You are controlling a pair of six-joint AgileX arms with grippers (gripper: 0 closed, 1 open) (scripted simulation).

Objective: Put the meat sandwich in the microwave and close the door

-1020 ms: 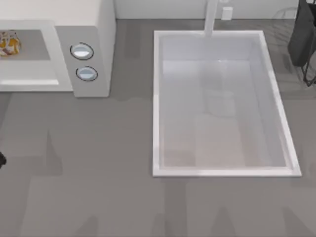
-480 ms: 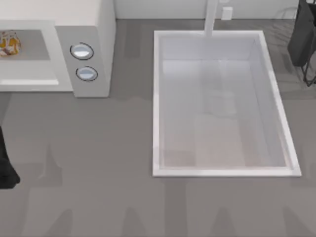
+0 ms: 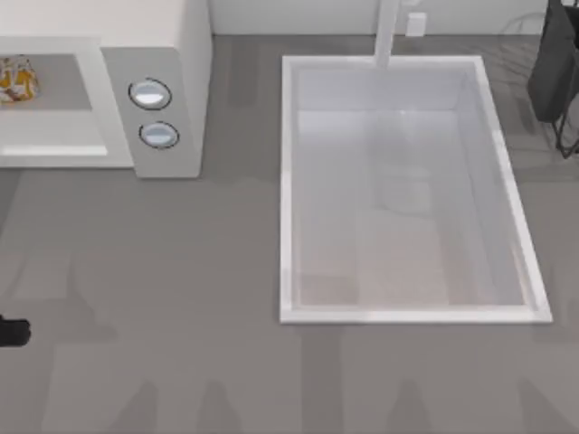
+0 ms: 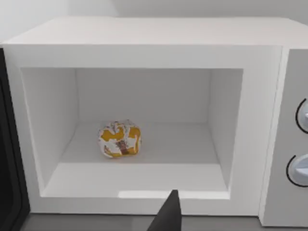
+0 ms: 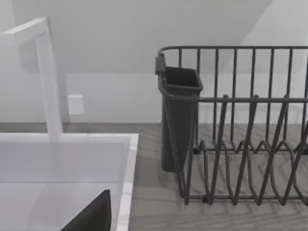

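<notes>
1. Sandwich (image 4: 120,139) is on the microwave (image 3: 172,54) floor, left of centre in the cavity, well back from the front lip. In the top view it sits at the counter's far-left corner (image 3: 16,79), inside the opening.
2. Placement looks done to me. What remains is shutting the door (image 4: 8,159).
3. Door is swung wide open: a dark panel edge-on beside the cavity's hinge side in the left wrist view. I can't see its handle.
4. Left gripper (image 3: 11,332) is at the counter's left edge, near the front, well clear of the microwave. It faces the open cavity straight on; one dark fingertip (image 4: 167,214) pokes into its wrist view. Whether the fingers are spread or together, I cannot tell.
5. Key relation: the door lies left of the left gripper, off the counter's left edge, with the cavity dead ahead. I judge the push has to come from outside the panel, sweeping it right toward the front face.
6. Left arm is far nearer. Right arm is parked back toward the front right, facing the dish rack (image 5: 240,125) and the sink's right rim from a distance; its finger state I cannot tell either.
7. Risk: clipping the door edge rather than its face.
</notes>
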